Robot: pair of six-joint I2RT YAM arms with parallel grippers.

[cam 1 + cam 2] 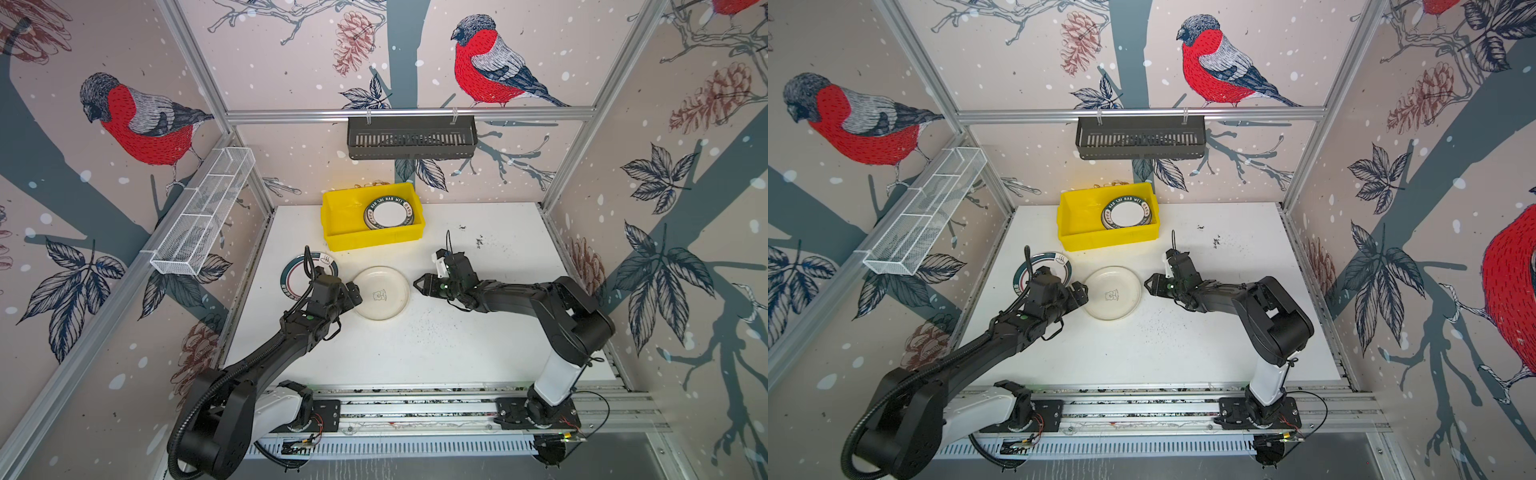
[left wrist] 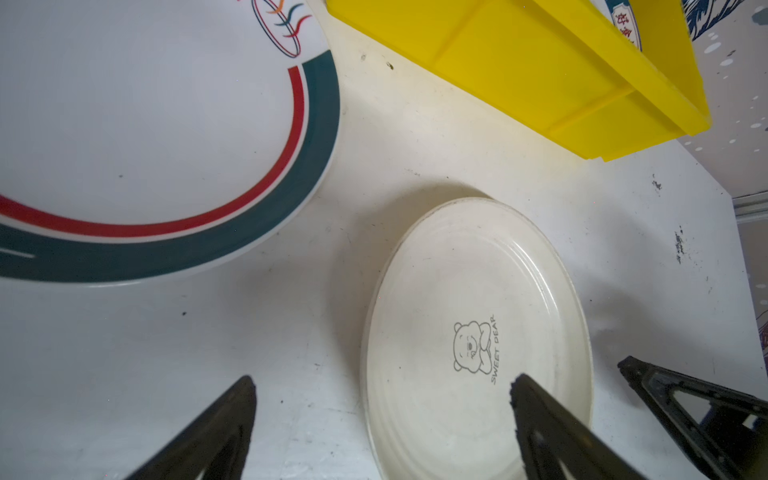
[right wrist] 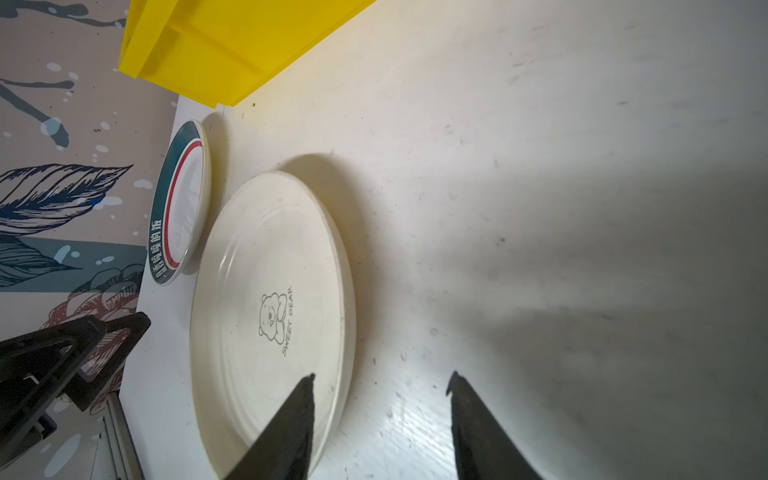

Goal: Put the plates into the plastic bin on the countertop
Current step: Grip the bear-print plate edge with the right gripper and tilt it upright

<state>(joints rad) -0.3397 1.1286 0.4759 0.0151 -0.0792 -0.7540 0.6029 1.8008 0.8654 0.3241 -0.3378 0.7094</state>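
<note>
A plain cream plate [image 1: 381, 293] [image 1: 1112, 293] with a small bear drawing lies flat on the white countertop [image 1: 457, 332]. My left gripper [image 1: 356, 291] [image 2: 382, 386] is open at its left rim, one finger over the plate [image 2: 478, 299] and one over the table. My right gripper [image 1: 417, 284] [image 3: 381, 377] stands open astride the plate's [image 3: 270, 291] right rim, touching nothing. A green-and-red striped plate [image 1: 293, 270] [image 2: 145, 124] lies further left, half hidden under my left arm. The yellow plastic bin [image 1: 345, 226] [image 1: 1079, 224] behind holds stacked green-lettered plates [image 1: 390, 214].
A dark slotted basket [image 1: 411, 137] hangs on the back rail. A white wire-mesh tray [image 1: 203, 212] hangs on the left wall. Black specks [image 1: 478, 241] mark the countertop's right side. Aluminium rails [image 1: 415, 403] run along the front edge.
</note>
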